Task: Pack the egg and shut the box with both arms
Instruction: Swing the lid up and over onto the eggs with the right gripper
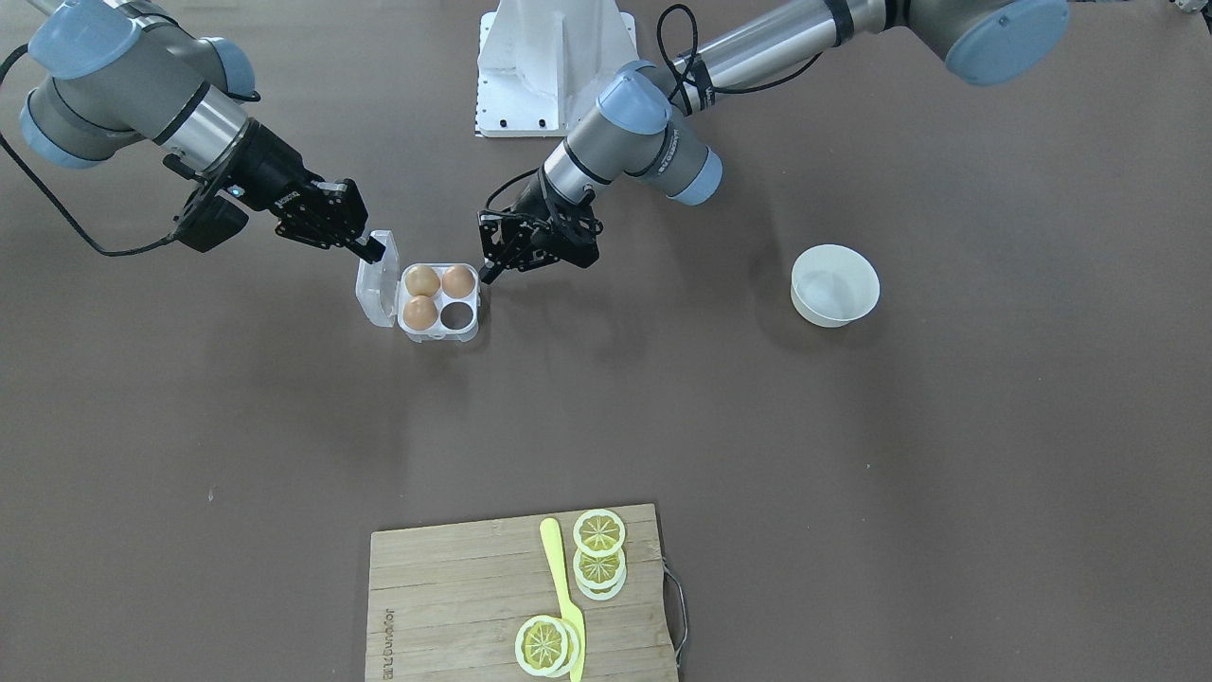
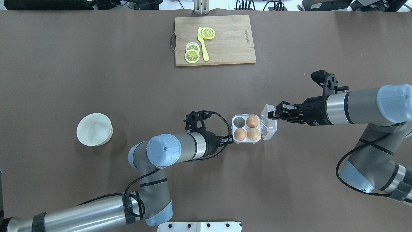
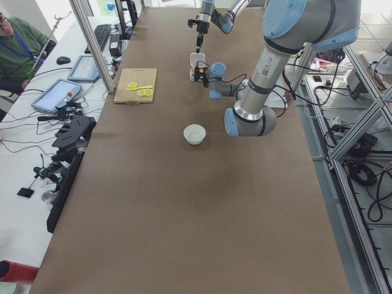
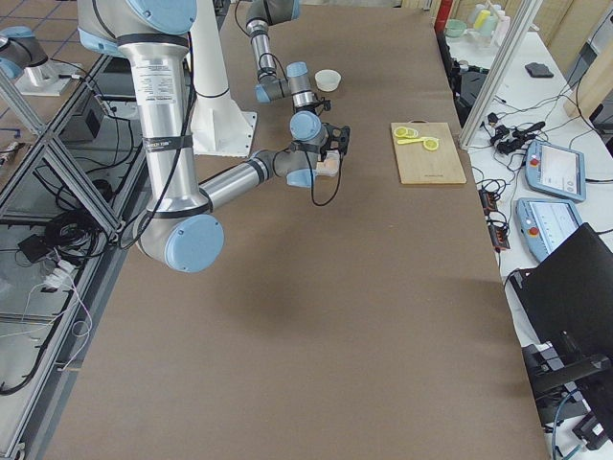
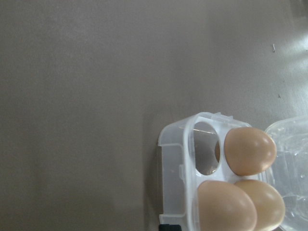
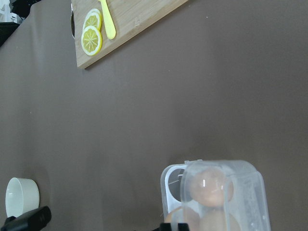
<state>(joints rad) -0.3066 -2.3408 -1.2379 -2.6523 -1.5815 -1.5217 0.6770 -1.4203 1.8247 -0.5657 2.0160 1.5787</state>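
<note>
One box [image 2: 233, 127] sat mid-table between two grippers; lid [image 2: 269, 127] stood raised on box's right side; three eggs [image 2: 252, 121] filled three of four cells, fourth cell at far left empty; right gripper [image 2: 275, 113] touched lid's top edge, cannot tell whether clenched or released; left gripper [image 1: 535, 261] shut, grasping nothing, one fingertip just beside box's left wall; one white bowl [image 2: 81, 123] well apart at left; one board [image 2: 231, 38] at far edge carried one yellow knife [image 2: 203, 48] and overlapping lemon slices [image 2: 192, 55], count unclear.
</note>
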